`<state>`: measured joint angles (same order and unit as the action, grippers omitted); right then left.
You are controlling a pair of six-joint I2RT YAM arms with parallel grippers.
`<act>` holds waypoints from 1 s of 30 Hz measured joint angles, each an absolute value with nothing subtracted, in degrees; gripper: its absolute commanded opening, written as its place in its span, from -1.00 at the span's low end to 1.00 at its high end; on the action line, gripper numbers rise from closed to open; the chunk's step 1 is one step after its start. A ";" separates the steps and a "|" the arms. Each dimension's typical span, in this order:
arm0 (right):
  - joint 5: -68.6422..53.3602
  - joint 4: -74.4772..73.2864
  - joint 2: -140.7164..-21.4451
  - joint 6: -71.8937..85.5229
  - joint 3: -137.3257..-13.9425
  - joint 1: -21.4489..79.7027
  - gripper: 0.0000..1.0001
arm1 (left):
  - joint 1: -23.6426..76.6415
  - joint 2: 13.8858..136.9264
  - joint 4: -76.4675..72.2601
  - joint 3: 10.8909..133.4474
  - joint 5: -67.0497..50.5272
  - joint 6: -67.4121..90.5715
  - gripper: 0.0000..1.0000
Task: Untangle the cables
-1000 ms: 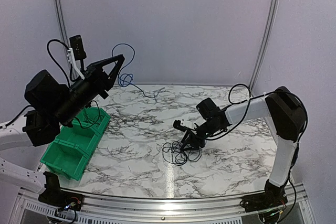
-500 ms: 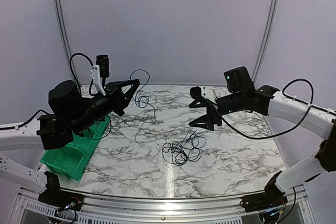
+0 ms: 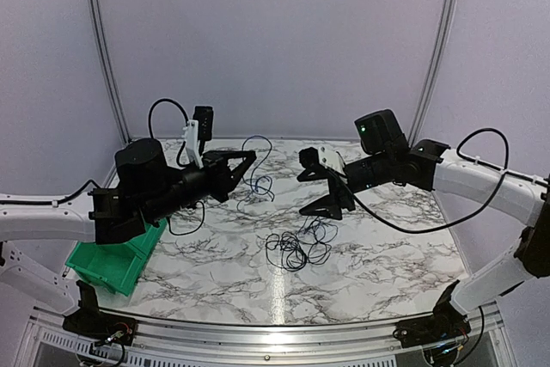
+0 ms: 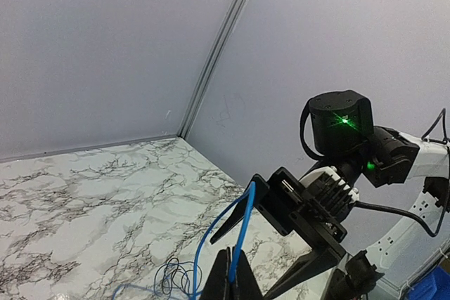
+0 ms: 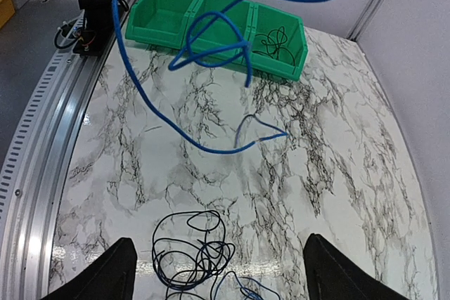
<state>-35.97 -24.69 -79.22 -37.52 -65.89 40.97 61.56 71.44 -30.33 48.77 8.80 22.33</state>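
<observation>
Left gripper [image 3: 251, 155] clamped on a thin blue cable [image 4: 243, 230], which dangles in loose loops over the white marble-patterned table [image 3: 387, 247]. Right gripper [image 3: 311, 192] spread wide, holding nothing (hovers above the pile). Loose tangle of thin black cables [image 3: 296, 248] lies mid-table, well apart from the green plastic bin [image 3: 103, 259] at left.

left arm [image 3: 51, 217], right arm [image 3: 485, 180]: white link shells, black joints, black harness cables [image 3: 483, 131] looped outside. right gripper [image 3: 301, 194] fingers [image 3: 331, 204] black, triangular. green led [image 3: 363, 129] on wrist, likely camera.
</observation>
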 measured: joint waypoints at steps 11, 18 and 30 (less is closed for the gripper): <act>-40.49 -22.55 -81.95 -37.93 -67.07 44.05 0.52 | 61.56 72.10 -32.95 53.78 5.39 25.41 -1.00; -48.66 -21.67 -83.74 -35.40 -69.58 45.23 -0.03 | 61.56 72.10 -34.33 54.22 4.97 26.46 -1.00; -42.81 -22.09 -81.56 -34.52 -70.30 45.21 0.17 | 61.56 72.10 -35.83 54.22 4.93 27.59 -1.00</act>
